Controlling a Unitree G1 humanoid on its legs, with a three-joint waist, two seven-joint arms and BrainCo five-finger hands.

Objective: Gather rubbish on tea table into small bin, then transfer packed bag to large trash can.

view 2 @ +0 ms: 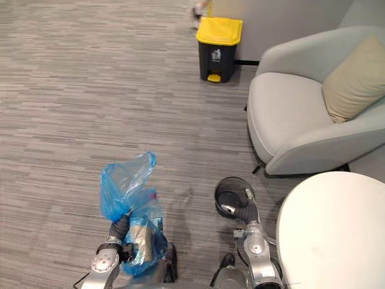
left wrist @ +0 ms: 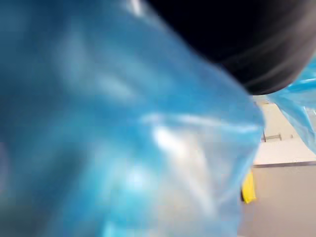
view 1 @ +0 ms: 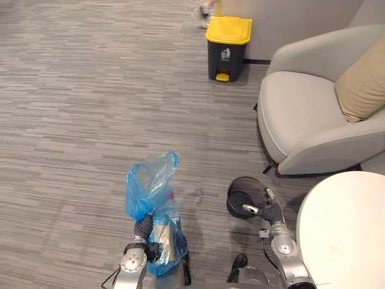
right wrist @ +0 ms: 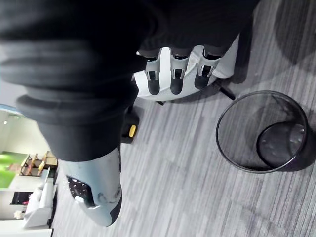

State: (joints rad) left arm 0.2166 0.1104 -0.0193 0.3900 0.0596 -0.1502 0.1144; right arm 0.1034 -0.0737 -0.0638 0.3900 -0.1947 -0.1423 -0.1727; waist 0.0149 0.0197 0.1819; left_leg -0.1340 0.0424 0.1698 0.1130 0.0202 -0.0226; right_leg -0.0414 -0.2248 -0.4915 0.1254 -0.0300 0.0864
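**Ana:** Fingers of the right hand [right wrist: 177, 79] first: what have they got?

**Ben:** Nothing. They hang straight and slack over the carpet [view 1: 90, 120], near the small bin [view 1: 236, 203], which looks emptied, with no liner in it.

**Ana:** And the left hand [view 1: 143, 227]?

**Ben:** Its dark cover runs up into the neck of the blue bag [view 1: 150, 186]. The plastic hides the grip, so I can't tell how it is closed. The bag is bunched around that hand, low on the robot's left and apart from the bin, with rubbish showing dimly through it.

**Ana:** So the step is the carry?

**Ben:** I'd judge so. The round white counter [view 1: 343, 229] looks bare. The trash can [view 1: 225, 57] stands far across the floor by the wall, near the armchair [view 1: 301, 114], with its yellow lid [view 1: 230, 29] down.

**Ana:** How to do it well?

**Ben:** Grip the bag at the neck so nothing spills, and carry it out from the legs. Walk a line left of the armchair. Use the free right hand or the yellow pedal [view 1: 222, 77] to raise the lid. Then lower the bag in rather than dropping it, since the loose flared top could catch on the rim.
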